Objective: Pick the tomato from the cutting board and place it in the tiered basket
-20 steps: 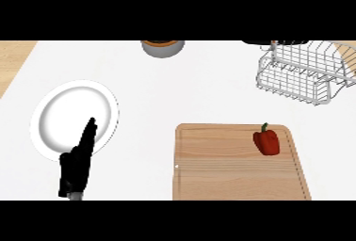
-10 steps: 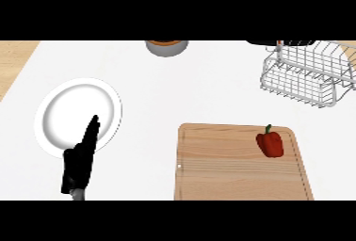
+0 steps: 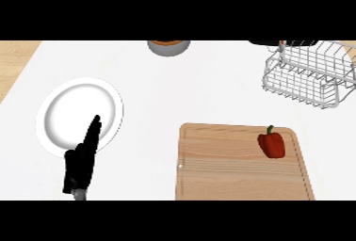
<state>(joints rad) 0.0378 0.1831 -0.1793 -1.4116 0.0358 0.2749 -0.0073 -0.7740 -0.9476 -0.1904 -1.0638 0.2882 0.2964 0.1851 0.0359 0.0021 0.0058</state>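
One red pepper [image 3: 272, 145], likely light, smooth-skinned and best gripped around its body, lies on the cutting board [image 3: 230, 174], well apart from the tiered basket [image 3: 306, 75]; left hand [image 3: 82, 162] rests straight-fingered.

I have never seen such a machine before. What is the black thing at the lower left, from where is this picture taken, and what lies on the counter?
The picture is taken from the robot's head, looking steeply down at a white counter. The black shape is the left robot hand, fingers straight, resting over the edge of a white plate; it holds nothing. The right hand is not in the picture. To the right lies a wooden cutting board with a red vegetable on it, which looks like a red pepper with a green stem. At the upper right stands a wire basket. At the top edge a round container is only partly visible.
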